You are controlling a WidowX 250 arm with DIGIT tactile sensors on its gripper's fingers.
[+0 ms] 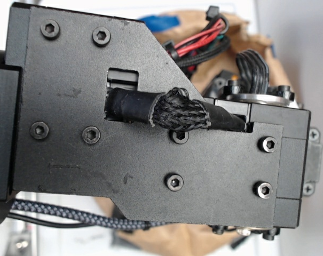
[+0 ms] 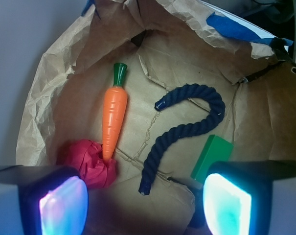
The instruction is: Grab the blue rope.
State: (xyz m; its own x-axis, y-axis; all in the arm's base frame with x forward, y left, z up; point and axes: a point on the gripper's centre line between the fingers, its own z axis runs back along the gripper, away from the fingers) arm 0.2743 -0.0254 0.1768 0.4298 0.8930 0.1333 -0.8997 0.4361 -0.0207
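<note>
On the crumpled brown paper (image 2: 187, 63), in my wrist view, I see the blue rope (image 2: 187, 128) a little to 3 o'clock from centre, bent like a hook. The orange carrot (image 2: 114, 115) lies at 9 o'clock from it, apart, its tip touching a red cloth (image 2: 88, 161). A green block (image 2: 212, 155) sits just beside the rope at 4 o'clock. My gripper (image 2: 145, 205) is spread wide and holds nothing. The exterior view shows mostly the black arm housing (image 1: 124, 133).

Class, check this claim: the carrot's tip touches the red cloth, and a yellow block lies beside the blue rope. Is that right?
One detail is wrong: the block beside the blue rope is green, not yellow, as the wrist view shows. The carrot does touch the red cloth with its tip.
</note>
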